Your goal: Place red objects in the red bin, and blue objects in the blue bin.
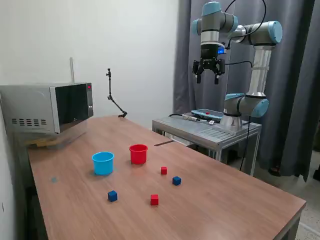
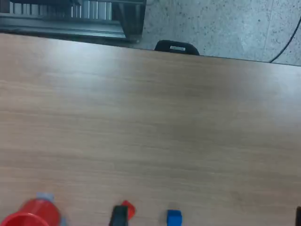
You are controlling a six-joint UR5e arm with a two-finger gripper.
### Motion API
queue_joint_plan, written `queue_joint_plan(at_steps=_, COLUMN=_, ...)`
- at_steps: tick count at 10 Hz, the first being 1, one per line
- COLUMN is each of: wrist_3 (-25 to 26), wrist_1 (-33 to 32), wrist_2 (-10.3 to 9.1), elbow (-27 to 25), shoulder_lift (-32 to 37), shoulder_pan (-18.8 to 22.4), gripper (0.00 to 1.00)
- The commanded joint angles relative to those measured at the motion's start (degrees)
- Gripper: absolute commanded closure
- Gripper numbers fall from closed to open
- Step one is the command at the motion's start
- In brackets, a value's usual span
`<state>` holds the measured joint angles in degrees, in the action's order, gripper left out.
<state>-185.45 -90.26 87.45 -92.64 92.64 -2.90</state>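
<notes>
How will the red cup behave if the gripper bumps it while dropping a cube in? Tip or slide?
The red cup looks like thin plastic and sits open side up, so it is probably light and likely to slide on the smooth wooden table. Its squat shape suggests a low nudge shifts it, while a hit at the rim could tip it. The gripper hangs high above.

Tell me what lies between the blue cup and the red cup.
Nothing: in the exterior view only bare tabletop shows in the gap between the light-blue cup and the red cup.
</notes>
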Motion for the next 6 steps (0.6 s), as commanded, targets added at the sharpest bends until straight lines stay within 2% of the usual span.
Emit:
queue_joint_plan(at_steps=1, wrist_3=-0.78, wrist_1=0.09, wrist_2=0.26, elbow=-0.35, shoulder_lift=0.09, shoulder_pan=-0.44, gripper=0.0)
queue_joint_plan(at_steps=6, wrist_3=-0.79, wrist_1=-0.35, wrist_2=0.09, elbow=-0.53, shoulder_lift=-0.61, shoulder_pan=-0.35, gripper=0.0)
